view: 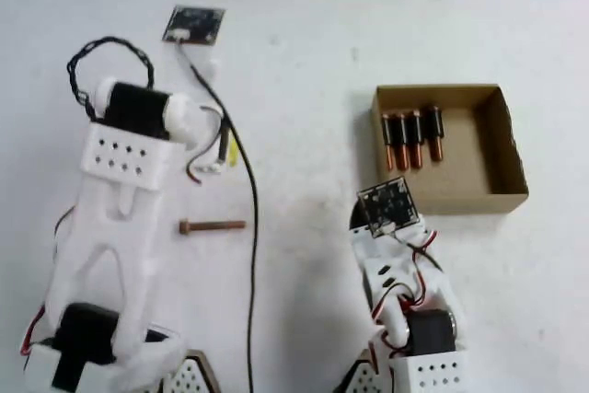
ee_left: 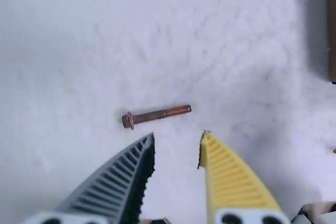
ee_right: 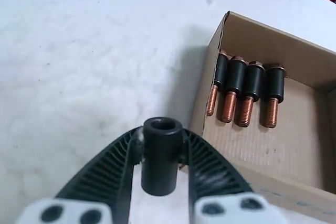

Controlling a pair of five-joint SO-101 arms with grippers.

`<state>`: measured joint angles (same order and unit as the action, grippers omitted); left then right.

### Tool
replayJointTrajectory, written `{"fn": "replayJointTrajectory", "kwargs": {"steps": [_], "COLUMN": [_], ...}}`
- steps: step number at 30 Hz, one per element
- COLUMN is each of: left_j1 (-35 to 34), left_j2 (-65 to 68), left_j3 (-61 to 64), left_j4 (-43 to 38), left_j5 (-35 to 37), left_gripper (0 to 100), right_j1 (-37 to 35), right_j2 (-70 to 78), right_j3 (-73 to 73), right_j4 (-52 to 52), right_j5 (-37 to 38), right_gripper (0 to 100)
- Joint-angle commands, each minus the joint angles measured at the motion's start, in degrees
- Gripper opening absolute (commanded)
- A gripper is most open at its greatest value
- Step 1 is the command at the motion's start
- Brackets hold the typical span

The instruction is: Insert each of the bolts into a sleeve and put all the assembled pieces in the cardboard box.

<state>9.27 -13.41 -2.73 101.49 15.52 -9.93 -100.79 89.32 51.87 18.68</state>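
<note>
White surface (view: 313, 34) everywhere, so I'm placing everything off the cardboard box (view: 502, 192). Four assembled pieces (view: 412, 138) lie side by side inside it, tucked toward one corner.

My right jaws are clamped on a bare sleeve (ee_right: 161, 153), open bore showing, parked just beside the box's near corner. The one loose bolt (view: 213, 225) lies flat, well apart from the box, with a black cable (view: 251, 264) running between the two. My left jaws hang over it, open about half the bolt's length and holding nothing, tips just short of the shank.

Here's my thinking on the pickup. The bolt lies roughly along the line my left jaws close on, so squeezing now would probably nudge or spin it. I'd turn the wrist so the jaws close across the shank, then drop straight down. I'd grab close to the head, leaving the threaded end sticking out free for the sleeve. It's round, so I guess it rolls easily; slow squeeze, both sides touching together.
</note>
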Motion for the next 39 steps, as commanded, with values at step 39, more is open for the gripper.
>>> {"fn": "replayJointTrajectory", "kwargs": {"steps": [39], "left_j1": [-4.79], "left_j2": [-6.2], "left_j3": [46.24], "left_j4": [-31.82], "left_j5": [40.7], "left_gripper": [17], "right_j1": [-0.04], "right_j2": [-0.66], "right_j3": [-0.26], "right_j4": [-1.45], "right_j5": [-0.09], "right_gripper": [1.8]}}
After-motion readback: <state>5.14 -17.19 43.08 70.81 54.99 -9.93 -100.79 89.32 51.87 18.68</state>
